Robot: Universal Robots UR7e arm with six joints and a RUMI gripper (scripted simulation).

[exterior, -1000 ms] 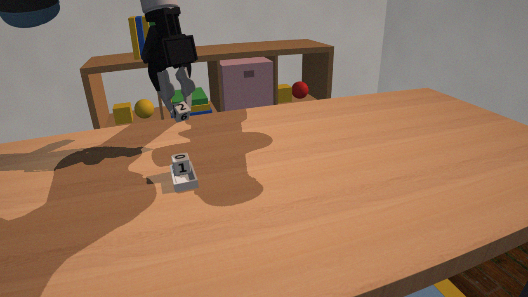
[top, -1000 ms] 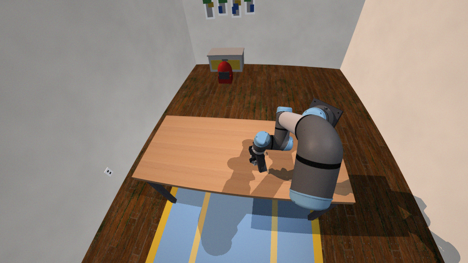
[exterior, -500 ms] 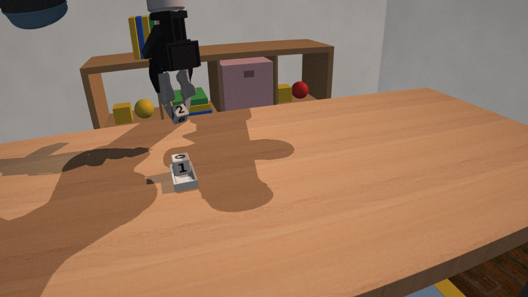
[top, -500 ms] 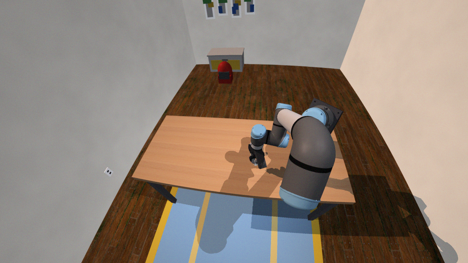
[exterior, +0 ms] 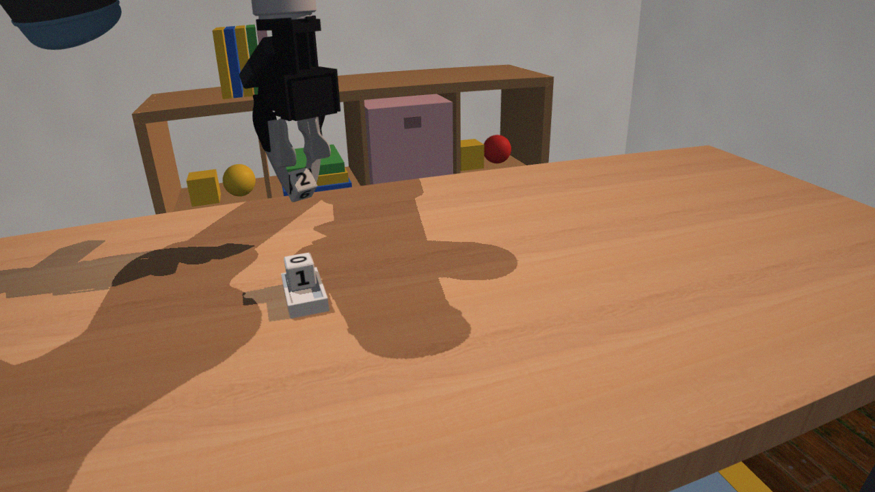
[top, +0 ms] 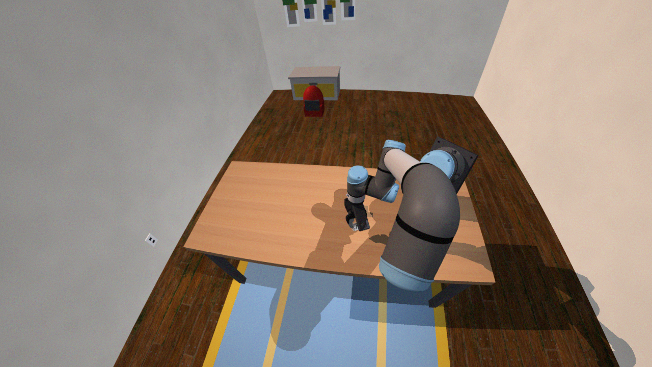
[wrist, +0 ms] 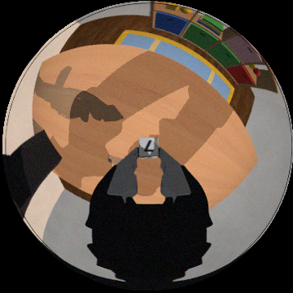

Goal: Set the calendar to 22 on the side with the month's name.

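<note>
Gripper (top: 357, 225) (exterior: 299, 174) (wrist: 148, 147) pinching cube w/ 2 (top: 355, 227) (exterior: 303, 183) (wrist: 148, 146), tilted, above table; tray (exterior: 309, 305) at approx 6 o'clock of it, exterior view, other cube (exterior: 299, 272) inside; if lowered tilted, might snag rim or jam.

Has swung the wrist (top: 357, 175) (exterior: 284, 5) toward the far side of the top view over the past second, bringing the claw (top: 357, 224) (exterior: 299, 173) (wrist: 148, 147) from a slant to nearly upright in the exterior view. Has tipped the gripped digit cube (top: 356, 227) (exterior: 301, 186) (wrist: 148, 146) too, turning its 2 more toward the exterior camera and its 6 more downward. Has cast the rounded shadow (exterior: 477, 261) farther right across the bench (top: 273, 205) (exterior: 612, 275) (wrist: 220, 163) there.
</note>
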